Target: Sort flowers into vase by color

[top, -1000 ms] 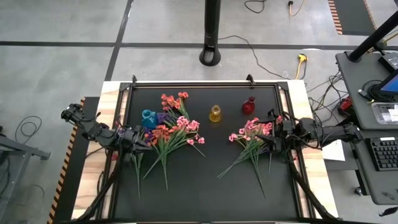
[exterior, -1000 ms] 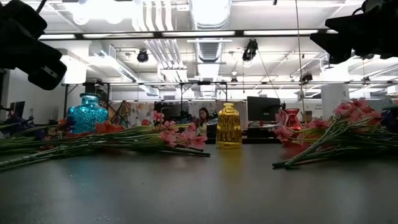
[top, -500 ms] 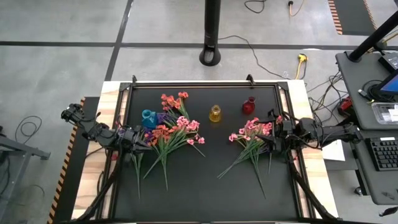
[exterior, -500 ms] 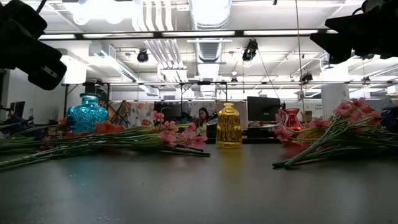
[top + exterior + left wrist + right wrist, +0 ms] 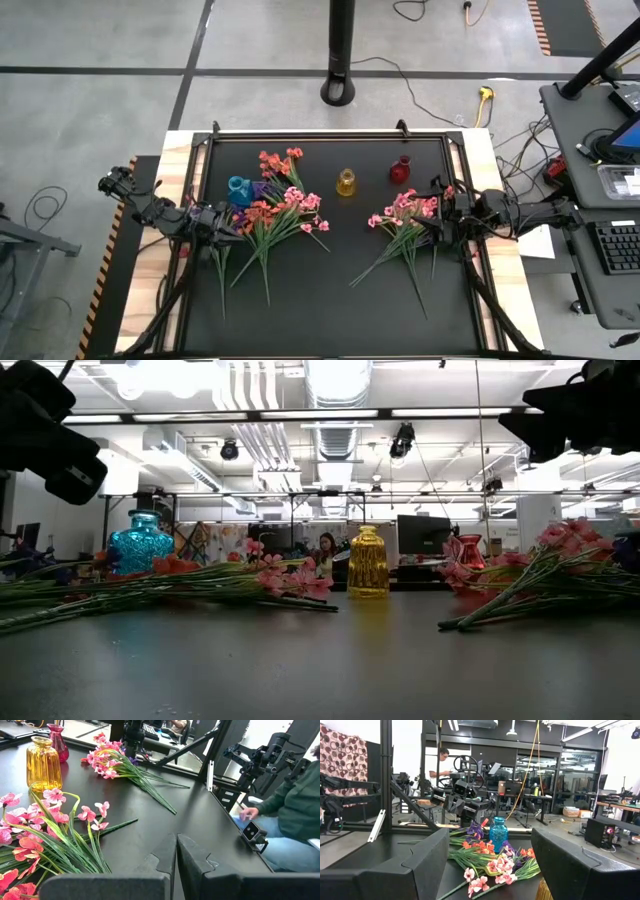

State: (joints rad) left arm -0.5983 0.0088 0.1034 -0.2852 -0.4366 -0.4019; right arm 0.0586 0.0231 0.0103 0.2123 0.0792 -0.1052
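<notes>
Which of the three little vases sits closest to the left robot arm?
The blue vase, beside the left gripper; the yellow vase and red vase stand farther right.

Left gripper (image 5: 176,851) closed and empty over the black table (image 5: 200,815)

Its two dark fingers (image 5: 192,852) meet with only a thin seam between them. Just beside them lie pink flowers (image 5: 55,817) with orange-red blossoms (image 5: 22,851) among the green stems. Farther off stands a yellow glass vase (image 5: 44,764), a small red vase (image 5: 56,742) just behind it, and another pink bunch (image 5: 112,757) with long stems fanned across the tabletop. Past the table edge a seated person (image 5: 290,817) in green rests a hand (image 5: 248,812) near a small camera (image 5: 252,832).
</notes>
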